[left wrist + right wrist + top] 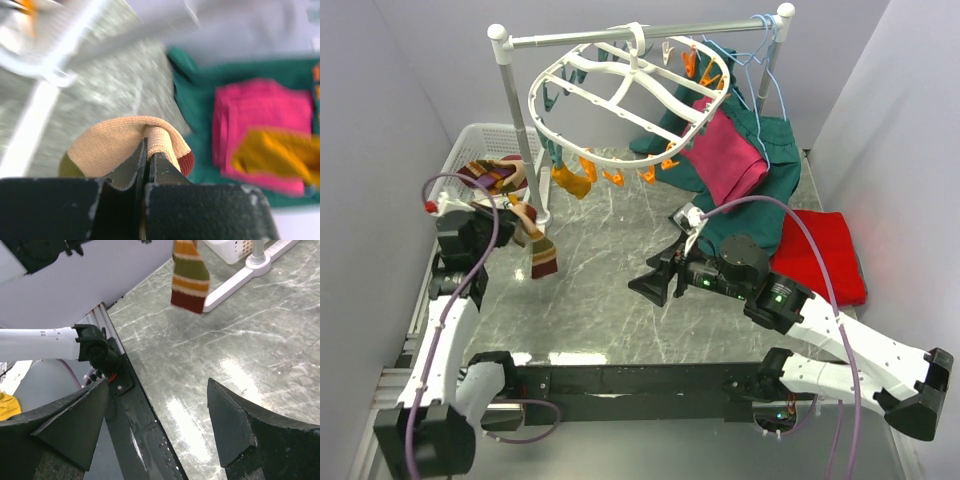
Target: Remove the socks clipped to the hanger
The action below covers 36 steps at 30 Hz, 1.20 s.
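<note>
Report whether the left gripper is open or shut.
Shut: the left gripper pinches the striped sock, jaws pressed together with its cream fabric folded over their tips.

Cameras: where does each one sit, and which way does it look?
Top external: above and behind, looking down on the table, hanger, left arm and right arm.
Left wrist: right behind the shut left gripper, which pinches a sock.
Right wrist: behind the open right gripper, facing across the table.
Shared: that sock appears in all three.
</note>
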Motion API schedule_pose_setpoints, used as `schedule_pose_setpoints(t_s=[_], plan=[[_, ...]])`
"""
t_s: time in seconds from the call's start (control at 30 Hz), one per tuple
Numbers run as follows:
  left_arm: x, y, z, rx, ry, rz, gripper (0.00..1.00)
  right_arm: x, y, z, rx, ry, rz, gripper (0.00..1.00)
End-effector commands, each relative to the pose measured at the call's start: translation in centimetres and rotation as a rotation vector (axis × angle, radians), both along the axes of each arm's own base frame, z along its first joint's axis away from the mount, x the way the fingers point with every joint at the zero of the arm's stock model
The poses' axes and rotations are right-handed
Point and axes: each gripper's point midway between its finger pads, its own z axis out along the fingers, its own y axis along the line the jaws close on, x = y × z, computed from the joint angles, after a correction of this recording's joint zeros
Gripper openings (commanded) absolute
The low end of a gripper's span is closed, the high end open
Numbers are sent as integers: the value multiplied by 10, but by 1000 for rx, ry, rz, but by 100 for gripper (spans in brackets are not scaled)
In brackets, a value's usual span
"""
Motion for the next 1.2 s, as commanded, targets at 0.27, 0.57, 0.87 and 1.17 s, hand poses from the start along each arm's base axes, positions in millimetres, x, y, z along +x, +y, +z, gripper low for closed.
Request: schedule_pose_setpoints(t_s=[0.27,0.57,0.87,1.17], plan=[[134,106,82,38,-67,243,1,-4,-19,10,46,-44,-39,87],[232,171,55,234,65,241,50,-6,-23,15,41,-35,-48,88],[205,158,35,123,91,231,87,-3,-14,11,24,-21,-29,91],[127,95,76,11,-64,73,77,-1,5,3,5,3,24,93]])
